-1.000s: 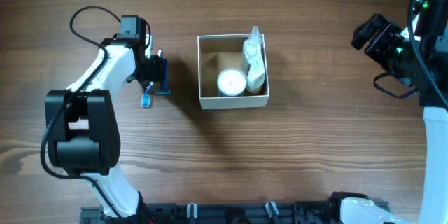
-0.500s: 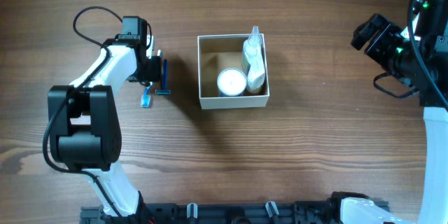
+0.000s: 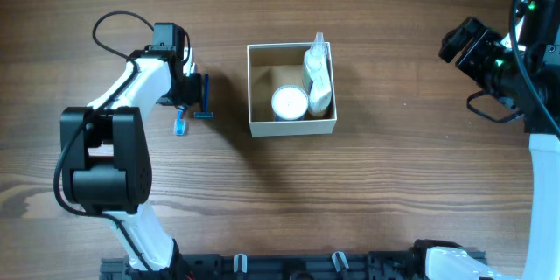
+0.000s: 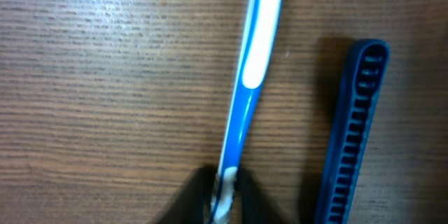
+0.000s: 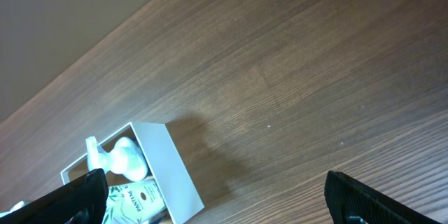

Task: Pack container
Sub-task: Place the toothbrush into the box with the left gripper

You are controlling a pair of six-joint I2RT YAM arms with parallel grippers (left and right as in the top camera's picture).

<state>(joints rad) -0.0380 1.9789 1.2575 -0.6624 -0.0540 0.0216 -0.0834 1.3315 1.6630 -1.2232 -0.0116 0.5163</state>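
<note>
Fingers (image 4: 201, 194) of the left gripper (image 4: 222, 199) pinch the middle part of a blue-and-white plastic toothbrush (image 4: 246, 77) on the brown wooden table (image 4: 105, 77), a dark blue ribbed plastic handle (image 4: 350, 133) just beside. So slight a hold may let it swing or slip. Beyond, the square white-walled cardboard container (image 3: 291, 128) sits mid-table; the right gripper (image 5: 218, 194) hangs wide apart, far off.
</note>
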